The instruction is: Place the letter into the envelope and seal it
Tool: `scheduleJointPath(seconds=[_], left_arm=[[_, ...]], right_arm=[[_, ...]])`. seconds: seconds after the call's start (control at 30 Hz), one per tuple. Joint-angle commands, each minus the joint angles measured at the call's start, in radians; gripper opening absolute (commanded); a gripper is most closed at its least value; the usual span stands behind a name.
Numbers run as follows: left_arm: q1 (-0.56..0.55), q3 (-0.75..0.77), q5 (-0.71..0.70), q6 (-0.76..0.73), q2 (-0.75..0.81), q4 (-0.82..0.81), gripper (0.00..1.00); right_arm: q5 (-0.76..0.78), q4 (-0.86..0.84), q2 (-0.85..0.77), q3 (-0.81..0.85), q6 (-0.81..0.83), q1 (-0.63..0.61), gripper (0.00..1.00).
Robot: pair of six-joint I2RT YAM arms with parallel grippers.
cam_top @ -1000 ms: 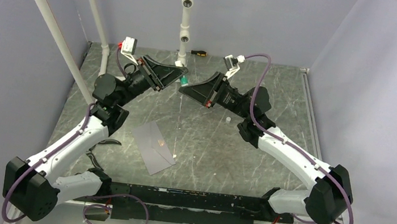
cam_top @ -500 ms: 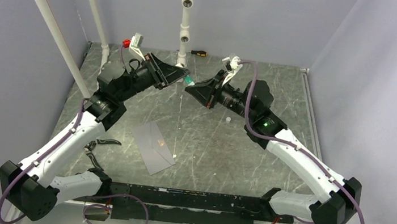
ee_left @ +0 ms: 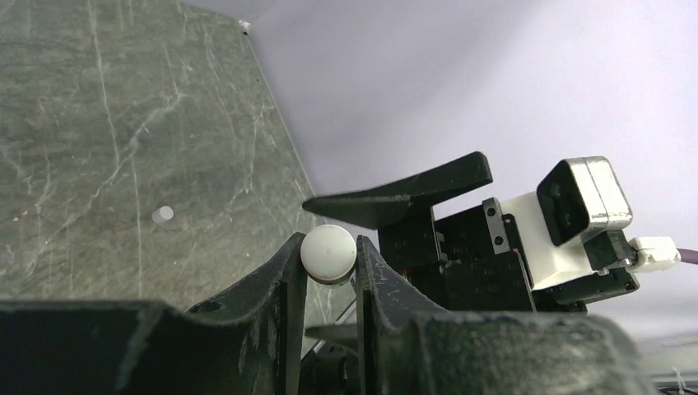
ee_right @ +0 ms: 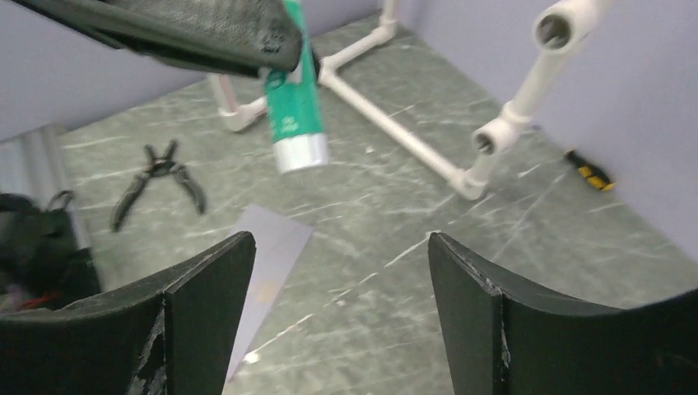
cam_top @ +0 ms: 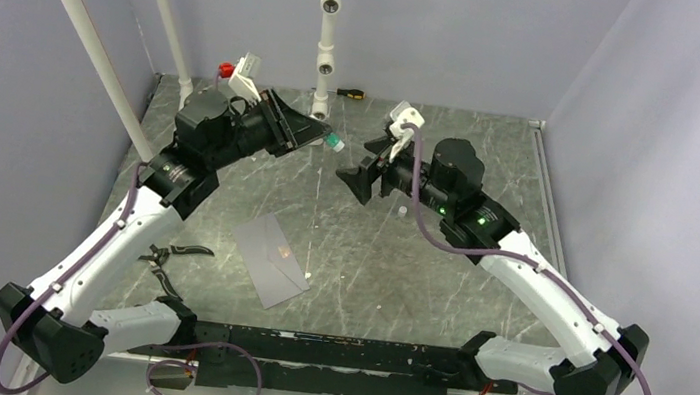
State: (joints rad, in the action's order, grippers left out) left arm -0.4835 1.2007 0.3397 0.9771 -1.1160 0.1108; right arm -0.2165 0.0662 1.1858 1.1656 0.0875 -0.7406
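The grey envelope (cam_top: 269, 259) lies flat on the table, left of centre, with a small tan spot on its face; it also shows low in the right wrist view as the envelope (ee_right: 268, 245). The letter is hidden. High over the table's far middle, my left gripper (cam_top: 319, 134) is shut on a green glue stick (cam_top: 333, 142). The stick's white round end (ee_left: 328, 255) is pinched between the fingers. My right gripper (cam_top: 353, 172) stands open and empty just right of the stick. The glue stick (ee_right: 292, 111) hangs beyond its spread fingertips (ee_right: 221, 262).
A small white cap (cam_top: 404, 208) lies on the table under the right arm. Black pliers (cam_top: 173, 257) lie at the left near the left arm. A white pipe frame (cam_top: 326, 33) and a screwdriver (cam_top: 351, 93) stand at the back edge.
My right gripper has opened and drawn back a little from the tip of the glue stick. My left arm has lowered slightly, still holding the stick.
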Motion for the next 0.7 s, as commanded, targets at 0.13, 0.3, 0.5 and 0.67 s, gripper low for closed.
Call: scheduleJointPath(seconds=[0.13,0.3,0.5,0.67], left_arm=[[0.001,-0.009,0.1,-0.022,0.058,-0.202,0.02],[0.0,-0.014,0.148,0.035,0.064,-0.297,0.02],[0.0,-0.051,0.228,0.128,0.059,-0.448,0.02],[-0.001,-0.08,0.246,0.139,0.069,-0.507,0.02]], right_arm=[[-0.105,-0.124,-0.195,-0.101,-0.75,0.022,0.84],[-0.102,-0.501,-0.209,-0.254,-1.27,0.023,0.74],[-0.092,-0.571,-0.143,-0.183,-1.327,0.023,0.78],[-0.085,-0.651,-0.117,-0.152,-1.327,0.023,0.72]])
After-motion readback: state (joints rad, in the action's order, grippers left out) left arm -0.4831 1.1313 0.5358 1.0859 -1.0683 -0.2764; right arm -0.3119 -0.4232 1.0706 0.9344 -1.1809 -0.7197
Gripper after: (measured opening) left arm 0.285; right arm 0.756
